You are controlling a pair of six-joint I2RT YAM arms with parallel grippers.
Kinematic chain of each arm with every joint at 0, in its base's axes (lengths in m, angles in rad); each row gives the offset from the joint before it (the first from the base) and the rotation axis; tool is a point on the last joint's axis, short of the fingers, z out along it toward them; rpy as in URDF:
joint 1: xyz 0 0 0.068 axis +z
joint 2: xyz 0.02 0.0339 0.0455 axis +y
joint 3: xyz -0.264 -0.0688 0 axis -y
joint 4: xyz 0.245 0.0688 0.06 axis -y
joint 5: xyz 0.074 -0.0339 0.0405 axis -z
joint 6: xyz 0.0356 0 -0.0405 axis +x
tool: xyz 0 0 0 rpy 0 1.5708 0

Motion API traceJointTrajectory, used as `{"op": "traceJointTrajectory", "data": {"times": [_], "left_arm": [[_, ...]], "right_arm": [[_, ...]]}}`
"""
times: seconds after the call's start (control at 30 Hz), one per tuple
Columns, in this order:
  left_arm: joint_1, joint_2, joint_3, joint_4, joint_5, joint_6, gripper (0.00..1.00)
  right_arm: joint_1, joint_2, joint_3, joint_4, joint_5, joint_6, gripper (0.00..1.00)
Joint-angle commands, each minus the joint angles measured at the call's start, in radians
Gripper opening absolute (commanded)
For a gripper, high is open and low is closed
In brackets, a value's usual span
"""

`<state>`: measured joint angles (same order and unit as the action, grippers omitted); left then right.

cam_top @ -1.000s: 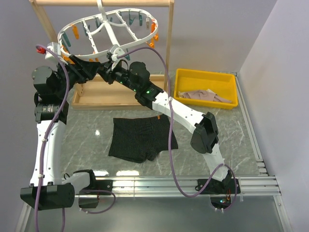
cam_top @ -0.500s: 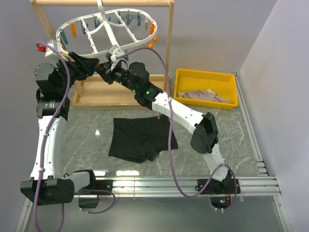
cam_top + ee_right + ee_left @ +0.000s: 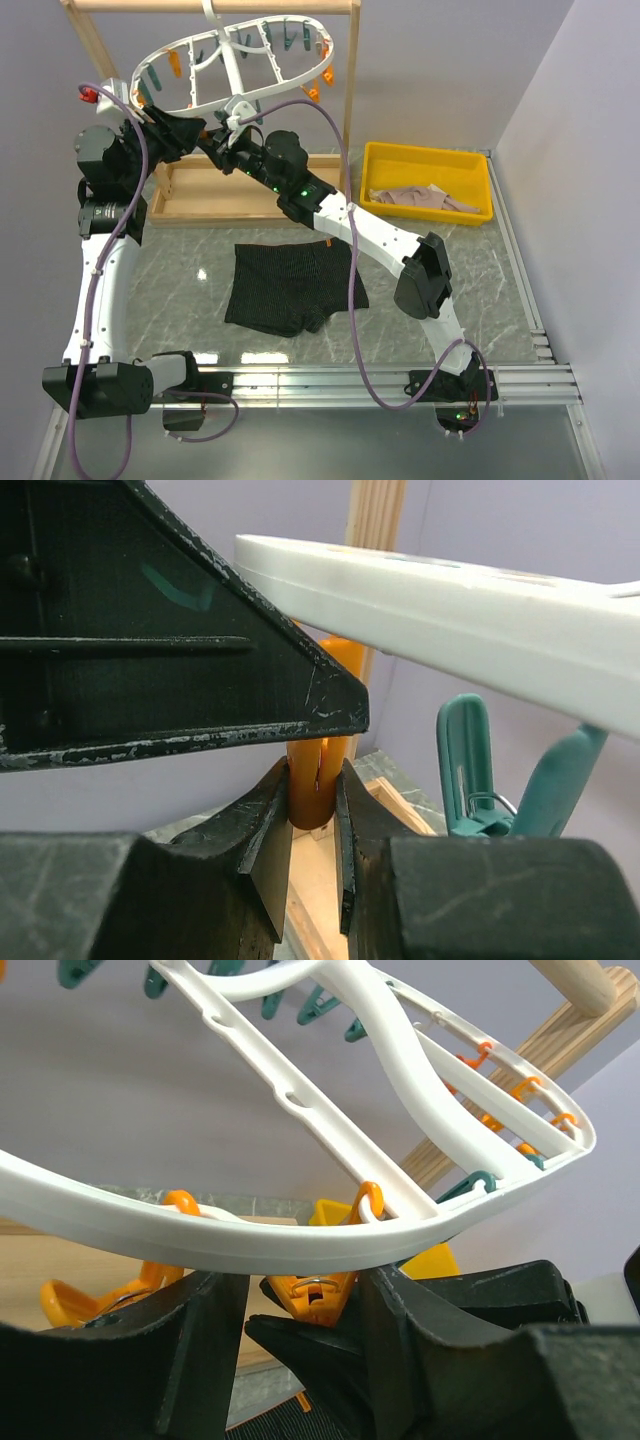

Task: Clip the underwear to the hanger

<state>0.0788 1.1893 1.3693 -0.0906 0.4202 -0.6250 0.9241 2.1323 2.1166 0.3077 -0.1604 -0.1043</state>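
The black underwear (image 3: 293, 285) lies flat on the table, held by neither gripper. The white hanger (image 3: 235, 60) hangs tilted from the wooden frame, with orange and teal pegs along its rim. My right gripper (image 3: 318, 780) is shut on the tail of an orange peg (image 3: 320, 760) under the hanger's near rim (image 3: 450, 600); in the top view it is under that rim (image 3: 213, 143). My left gripper (image 3: 305, 1285) is open just under the rim (image 3: 250, 1240), its fingers (image 3: 200, 1350) either side of the same orange peg (image 3: 318, 1295) and the right gripper's finger.
A wooden frame (image 3: 350, 90) with a tray-like base (image 3: 230, 195) stands at the back. A yellow bin (image 3: 428, 160) at the right holds a pinkish-beige cloth (image 3: 420, 198). Teal pegs (image 3: 470, 770) hang beside the held one.
The hanger has swung slightly to the right. My left gripper has moved only slightly under its rim, next to the right gripper. The underwear has not moved.
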Motion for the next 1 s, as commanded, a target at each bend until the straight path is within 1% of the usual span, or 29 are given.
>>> {"op": "traceJointTrajectory", "data": {"times": [0.0, 0.13, 0.27, 0.33, 0.37, 0.43, 0.47, 0.5, 0.53, 0.57, 0.6, 0.67, 0.7, 0.8, 0.83, 0.9, 0.97], "left_arm": [[0.004, -0.002, 0.051, 0.123, -0.064, -0.019, 0.52], [0.006, -0.007, 0.05, 0.144, -0.072, -0.021, 0.52], [0.006, -0.007, 0.056, 0.143, -0.072, -0.025, 0.5], [0.004, -0.01, 0.057, 0.141, -0.074, -0.022, 0.4], [0.004, -0.01, 0.056, 0.141, -0.07, -0.025, 0.25], [0.006, -0.007, 0.056, 0.14, -0.061, -0.028, 0.14], [0.006, -0.005, 0.056, 0.14, -0.048, -0.031, 0.05], [0.004, -0.007, 0.054, 0.138, -0.046, -0.031, 0.02], [0.004, -0.007, 0.056, 0.137, -0.047, -0.03, 0.01], [0.004, -0.007, 0.054, 0.137, -0.044, -0.03, 0.01], [0.006, -0.008, 0.05, 0.141, -0.037, -0.027, 0.01], [0.004, -0.008, 0.047, 0.135, -0.035, -0.021, 0.0], [0.006, -0.01, 0.042, 0.137, -0.034, -0.019, 0.0], [0.004, -0.011, 0.042, 0.132, -0.031, -0.012, 0.01], [0.006, -0.008, 0.042, 0.135, -0.026, -0.01, 0.0], [0.006, -0.005, 0.045, 0.137, -0.021, -0.01, 0.0], [0.004, -0.003, 0.048, 0.134, -0.02, -0.008, 0.0]], "right_arm": [[0.028, -0.057, -0.021, 0.019, -0.018, -0.023, 0.0], [0.03, -0.054, -0.024, 0.016, -0.013, -0.026, 0.0], [0.033, -0.051, -0.02, 0.018, -0.008, -0.031, 0.0], [0.035, -0.051, -0.021, 0.015, -0.008, -0.029, 0.0], [0.036, -0.051, -0.021, 0.013, -0.007, -0.029, 0.0], [0.035, -0.051, -0.021, 0.004, -0.008, -0.028, 0.0], [0.035, -0.054, -0.021, -0.001, -0.008, -0.025, 0.04], [0.035, -0.054, -0.023, -0.004, -0.01, -0.023, 0.1], [0.035, -0.057, -0.027, -0.007, -0.011, -0.023, 0.18], [0.033, -0.066, -0.032, -0.01, -0.013, -0.021, 0.31], [0.035, -0.072, -0.038, -0.012, -0.013, -0.02, 0.39], [0.033, -0.098, -0.073, -0.009, -0.018, -0.011, 0.49], [0.03, -0.11, -0.09, -0.007, -0.016, -0.005, 0.56], [0.022, -0.173, -0.191, -0.009, -0.033, 0.023, 0.58], [0.019, -0.192, -0.251, -0.025, -0.04, 0.026, 0.57], [0.019, -0.239, -0.309, -0.056, -0.071, 0.028, 0.57], [0.019, -0.276, -0.389, -0.122, -0.091, 0.054, 0.56]]}}
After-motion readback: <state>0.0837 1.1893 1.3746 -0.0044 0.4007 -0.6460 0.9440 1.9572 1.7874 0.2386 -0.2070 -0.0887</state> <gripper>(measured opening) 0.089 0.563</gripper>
